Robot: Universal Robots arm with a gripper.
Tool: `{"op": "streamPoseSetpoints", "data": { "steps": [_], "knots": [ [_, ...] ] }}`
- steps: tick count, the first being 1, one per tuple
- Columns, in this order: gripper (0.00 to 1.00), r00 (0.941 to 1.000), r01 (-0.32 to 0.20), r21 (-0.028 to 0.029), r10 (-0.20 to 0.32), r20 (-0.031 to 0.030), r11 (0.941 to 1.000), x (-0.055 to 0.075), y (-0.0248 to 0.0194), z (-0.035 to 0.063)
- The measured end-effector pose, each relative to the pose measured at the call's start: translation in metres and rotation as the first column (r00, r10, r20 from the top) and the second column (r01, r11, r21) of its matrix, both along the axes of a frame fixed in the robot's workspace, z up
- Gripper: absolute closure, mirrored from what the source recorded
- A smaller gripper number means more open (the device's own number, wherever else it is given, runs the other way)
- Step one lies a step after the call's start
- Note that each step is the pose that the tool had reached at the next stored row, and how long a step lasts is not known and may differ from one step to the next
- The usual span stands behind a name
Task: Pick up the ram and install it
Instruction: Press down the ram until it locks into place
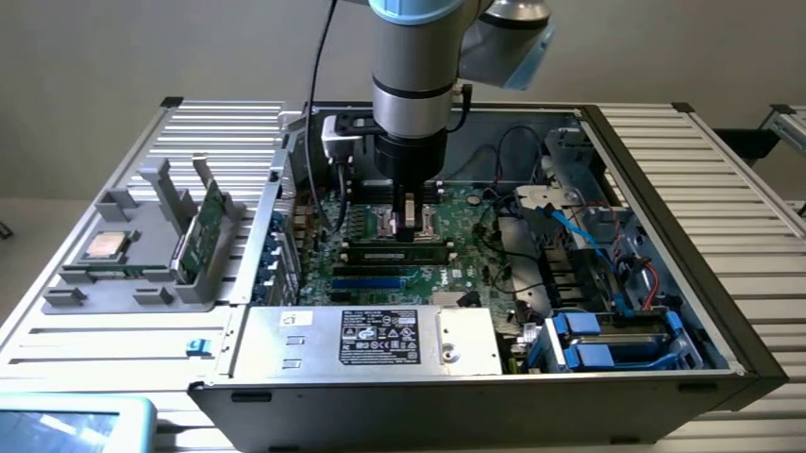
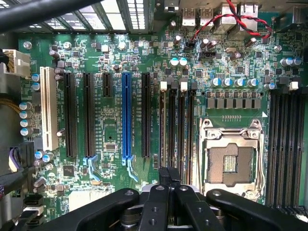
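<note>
My gripper [image 1: 413,229] hangs inside the open computer case, shut, with its tips down at the memory slots of the motherboard [image 1: 485,203]. Right under the tips a long stick with dark chips, a ram [image 1: 400,252], stands in a slot; I cannot tell whether the tips touch its top edge. A green expansion card stands upright in the grey holder [image 1: 139,283] outside the case, at the exterior view's left. In the wrist view the shut gripper [image 2: 168,179] sits over the dark memory slots [image 2: 175,125], beside the bare processor socket [image 2: 232,163].
A square silver processor [image 1: 106,247] lies in the grey holder. The power supply box [image 1: 365,340] fills the case's near side, and blue drive cages [image 1: 605,344] and loose cables [image 1: 567,226] crowd the exterior view's right. Expansion slots [image 2: 126,115] line the board.
</note>
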State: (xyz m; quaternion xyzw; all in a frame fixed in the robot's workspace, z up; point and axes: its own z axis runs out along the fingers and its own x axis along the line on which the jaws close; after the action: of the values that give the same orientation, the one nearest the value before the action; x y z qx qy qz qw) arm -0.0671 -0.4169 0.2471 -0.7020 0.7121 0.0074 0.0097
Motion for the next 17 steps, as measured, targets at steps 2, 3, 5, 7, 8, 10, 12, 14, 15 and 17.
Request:
{"op": "streamPoseSetpoints", "data": {
  "steps": [2,3,5,7,8,10,12,14,15,17],
  "knots": [
    [0.91,1.0,0.0,0.0,0.0,0.0,1.0,0.0,0.0,0.0],
    [0.91,1.0,0.0,0.0,0.0,0.0,1.0,0.0,0.0,0.0],
    [0.91,1.0,0.0,0.0,0.0,0.0,1.0,0.0,0.0,0.0],
    [0.91,1.0,0.0,0.0,0.0,0.0,1.0,0.0,0.0,0.0],
    [0.91,1.0,0.0,0.0,0.0,0.0,1.0,0.0,-0.0001,0.0],
    [0.91,1.0,0.0,-0.0001,0.0,-0.0052,1.0,0.001,-0.0006,-0.0006],
    [0.91,1.0,0.0,-0.0001,0.0,-0.0062,1.0,0.001,-0.0007,-0.0031],
    [0.91,1.0,0.0,0.0,0.0,-0.0063,1.0,0.001,-0.0006,-0.0065],
    [0.91,1.0,0.0,-0.0001,0.0,-0.0064,1.0,0.001,-0.0007,-0.0082],
    [0.91,1.0,0.0,-0.0001,0.0,-0.0063,1.0,0.001,-0.0007,-0.0102]
  ]
}}
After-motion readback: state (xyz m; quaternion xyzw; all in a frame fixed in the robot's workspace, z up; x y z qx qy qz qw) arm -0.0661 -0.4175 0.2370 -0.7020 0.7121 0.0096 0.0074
